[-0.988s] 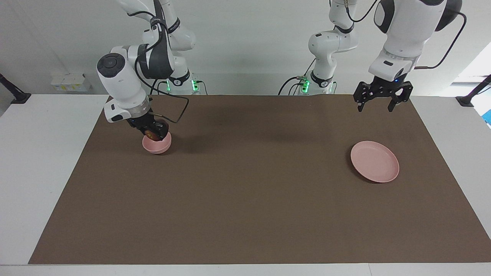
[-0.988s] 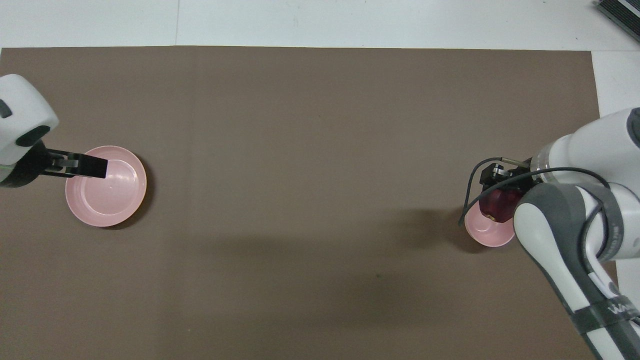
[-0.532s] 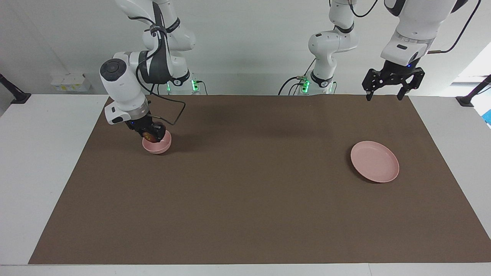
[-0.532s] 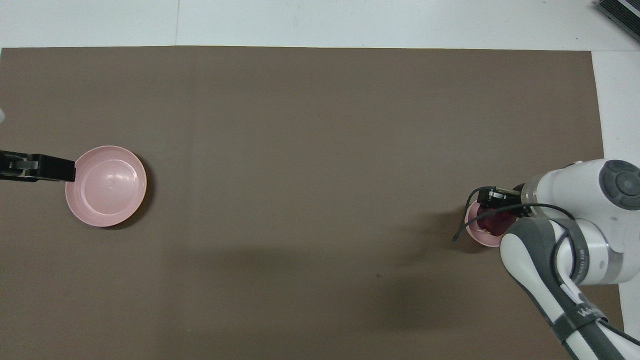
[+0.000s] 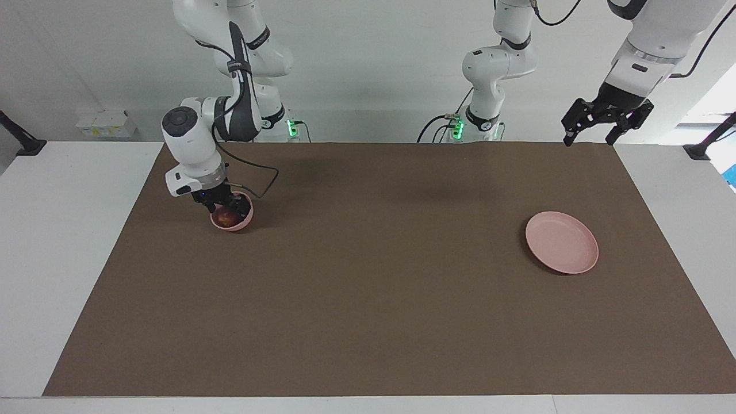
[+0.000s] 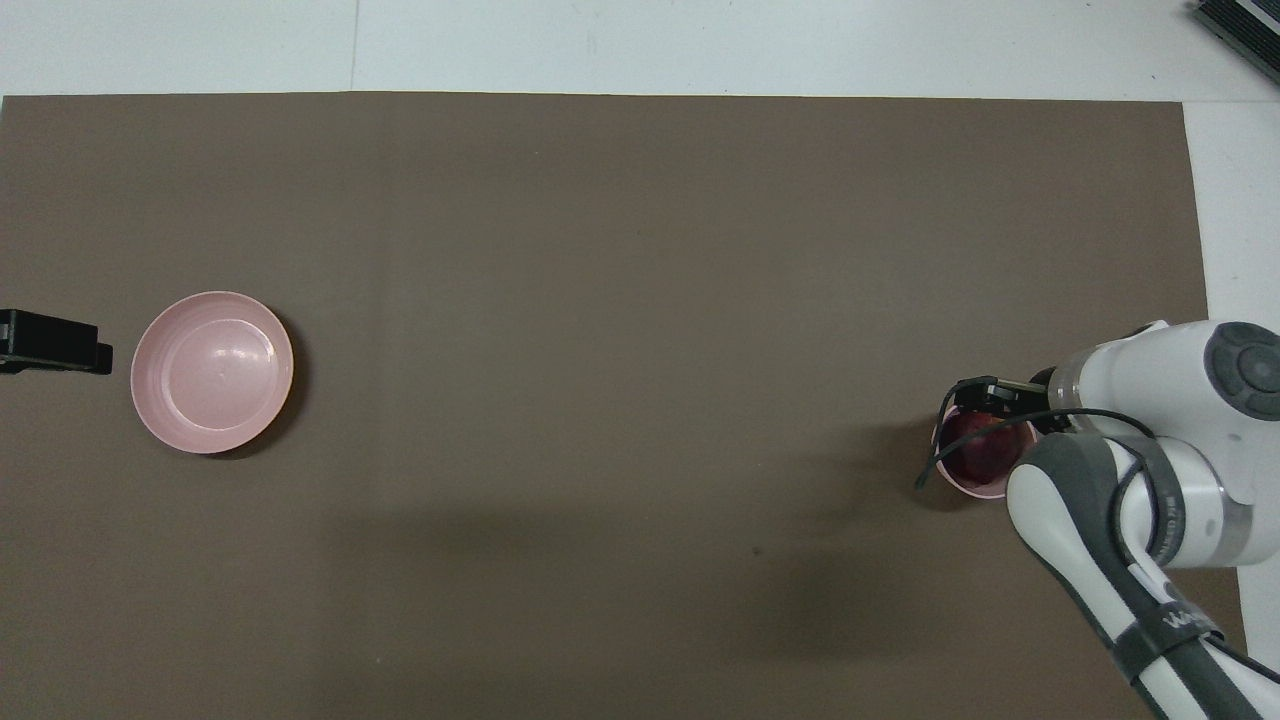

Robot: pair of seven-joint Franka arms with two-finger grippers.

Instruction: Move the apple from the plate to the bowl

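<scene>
The dark red apple (image 5: 228,217) lies inside the small pink bowl (image 5: 237,226) at the right arm's end of the table. My right gripper (image 5: 227,207) is down at the bowl's rim, right over the apple. In the overhead view the apple (image 6: 975,455) fills the bowl (image 6: 975,491), and the right gripper (image 6: 990,404) covers the bowl's edge. The flat pink plate (image 5: 562,250) lies bare at the left arm's end; it also shows in the overhead view (image 6: 212,372). My left gripper (image 5: 592,138) is open and empty, raised high over the mat's corner.
A brown mat (image 5: 368,287) covers most of the white table (image 5: 69,230). The right arm's cable (image 5: 265,172) loops beside the bowl. The left gripper's tip (image 6: 55,342) shows at the overhead view's edge, beside the plate.
My right gripper has come down with the apple, which now sits low in the bowl. My left gripper has risen and drawn away from the plate toward its own end.
</scene>
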